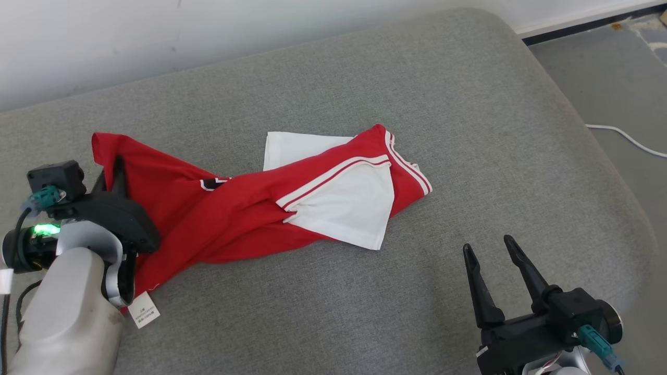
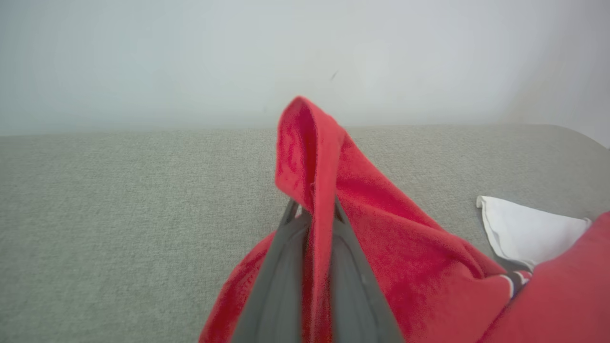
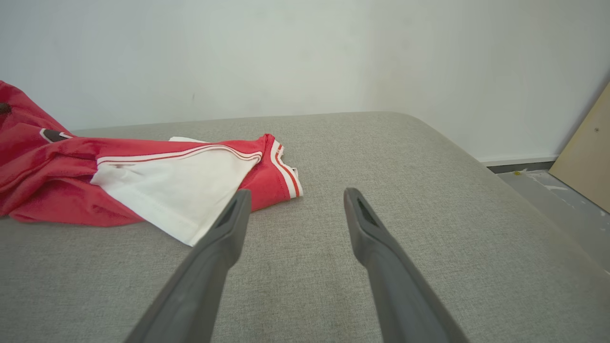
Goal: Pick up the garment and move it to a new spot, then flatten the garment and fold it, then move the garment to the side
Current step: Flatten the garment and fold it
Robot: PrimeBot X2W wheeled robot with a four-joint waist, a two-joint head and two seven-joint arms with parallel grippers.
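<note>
One garment [image 1: 234, 208] is counted, bearing one label [image 1: 143, 311]. Two grippers are counted, one left gripper [image 2: 312, 207] and one right gripper [image 1: 488, 243], each fitted with two fingers [image 3: 214, 257]. One grey cushion [image 1: 365, 78], one white cable [image 1: 625, 138] and one board [image 3: 586, 157] are recorded.

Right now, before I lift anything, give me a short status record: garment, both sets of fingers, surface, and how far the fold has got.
garment: red and white shirt, crumpled, not flattened
surface: grey cushion, shirt lying on it
left fingers: shut on the shirt's red edge at its left end
right fingers: open, holding nothing, apart from the shirt's white panel
label: white label at the shirt's near left corner
fold: not yet done
</note>
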